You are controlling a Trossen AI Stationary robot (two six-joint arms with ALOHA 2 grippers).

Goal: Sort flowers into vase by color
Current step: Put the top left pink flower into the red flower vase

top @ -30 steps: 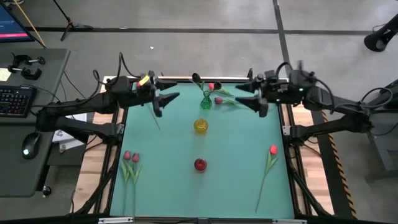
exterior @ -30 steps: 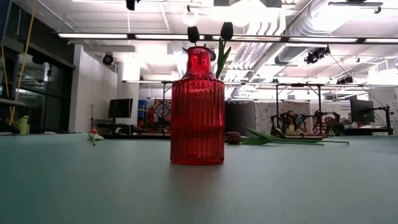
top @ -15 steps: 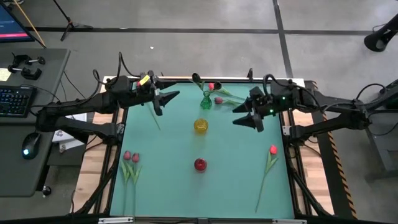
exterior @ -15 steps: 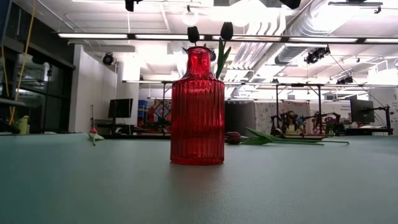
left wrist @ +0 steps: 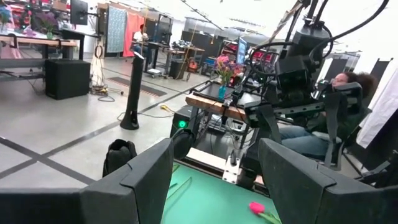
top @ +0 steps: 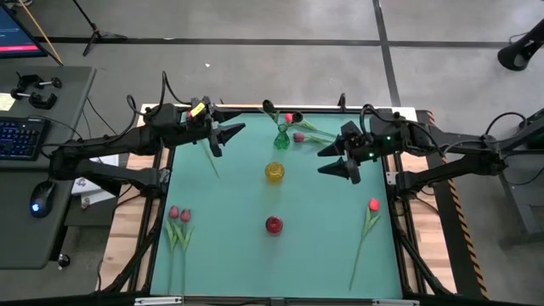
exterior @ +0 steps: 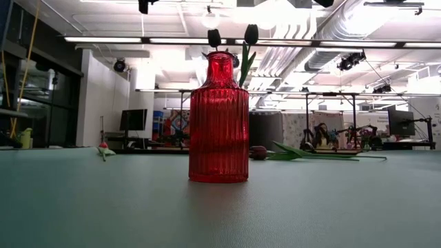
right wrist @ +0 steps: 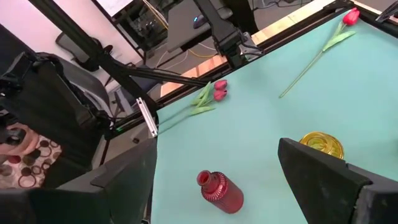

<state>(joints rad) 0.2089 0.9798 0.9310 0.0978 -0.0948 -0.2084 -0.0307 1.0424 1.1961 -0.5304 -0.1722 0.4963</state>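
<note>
Red vase (exterior: 218,121): hides the vases behind it, low view.
Red flower (top: 367,229): lower right, stem running down-left.
Left gripper (top: 231,138): upper left, partly open.
Right gripper (top: 335,157): upper right, spread wide.

Both dark arms reach in from the table's 2 sides toward its far end. The left gripper (top: 231,136) hangs near the far left corner, its 2 fingers (left wrist: 143,180) partly open, nothing between them. The right gripper (top: 337,159) hangs at the far right, angled inward and down, fingers (right wrist: 317,171) wide apart and empty.
</note>
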